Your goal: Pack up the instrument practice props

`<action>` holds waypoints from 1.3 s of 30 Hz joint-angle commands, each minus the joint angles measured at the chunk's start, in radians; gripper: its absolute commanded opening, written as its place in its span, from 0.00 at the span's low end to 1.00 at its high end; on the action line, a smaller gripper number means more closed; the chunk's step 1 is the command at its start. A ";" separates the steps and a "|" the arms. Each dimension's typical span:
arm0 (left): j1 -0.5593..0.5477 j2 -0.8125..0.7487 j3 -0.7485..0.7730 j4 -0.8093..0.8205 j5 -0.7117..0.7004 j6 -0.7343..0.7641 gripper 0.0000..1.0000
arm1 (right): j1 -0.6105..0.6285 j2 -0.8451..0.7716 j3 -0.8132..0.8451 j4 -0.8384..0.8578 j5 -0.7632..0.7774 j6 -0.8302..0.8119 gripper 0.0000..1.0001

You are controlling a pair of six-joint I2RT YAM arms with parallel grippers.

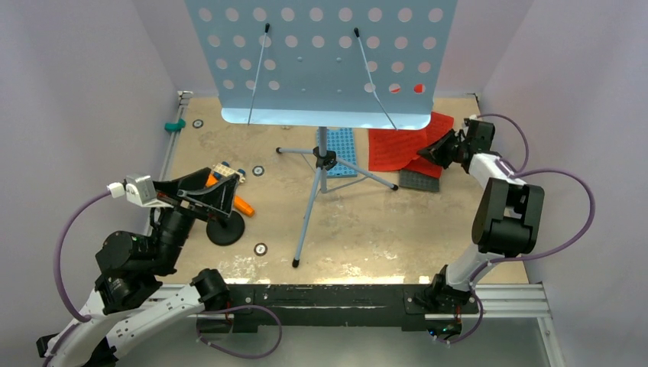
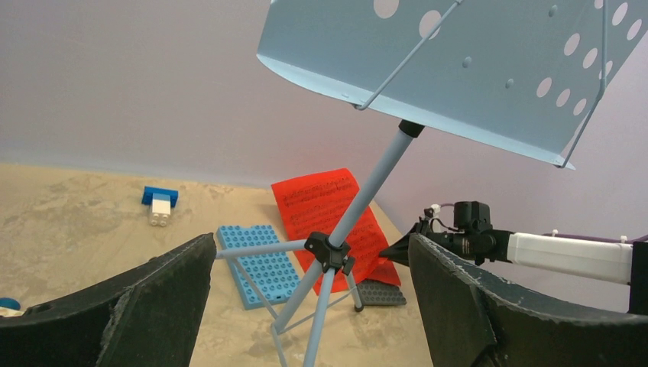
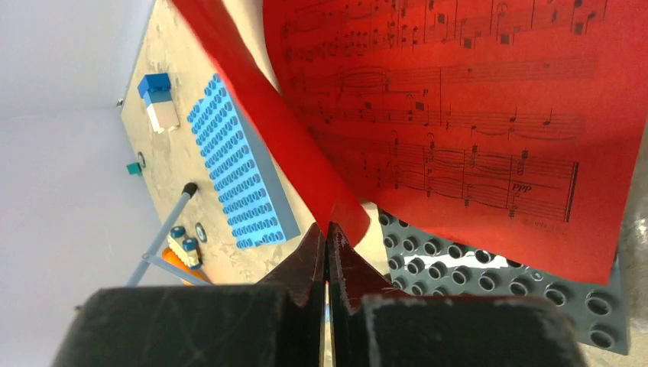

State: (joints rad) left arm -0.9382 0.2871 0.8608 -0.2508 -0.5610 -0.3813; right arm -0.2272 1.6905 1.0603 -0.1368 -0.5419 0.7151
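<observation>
The pale-blue perforated music stand stands mid-table on its grey tripod legs. It also fills the left wrist view. Red sheet-music pages lie at the back right, partly on a grey plate. My right gripper is shut on the edge of one red page, which curls up from the pile. My left gripper is open and empty above the orange microphone and its black round base. The microphone is partly hidden by that gripper.
A blue studded plate lies behind the tripod and a grey studded plate lies under the pages. A small wheeled brick car sits by the microphone. A blue and white brick lies at the back. Walls close in on three sides.
</observation>
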 commanded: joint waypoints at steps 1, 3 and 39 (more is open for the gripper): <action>-0.004 -0.019 -0.026 -0.017 0.014 -0.050 1.00 | -0.015 -0.016 0.061 0.008 0.002 -0.058 0.00; -0.004 -0.023 -0.033 -0.024 0.015 -0.061 1.00 | -0.020 -0.015 0.057 0.029 -0.012 -0.045 0.00; -0.004 -0.031 -0.065 -0.074 -0.001 -0.106 1.00 | -0.063 -0.128 0.075 -0.064 0.129 -0.098 0.36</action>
State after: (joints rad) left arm -0.9382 0.2455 0.8036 -0.3321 -0.5594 -0.4698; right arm -0.2913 1.6169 1.1511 -0.3256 -0.3515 0.6094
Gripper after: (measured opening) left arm 0.996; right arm 0.505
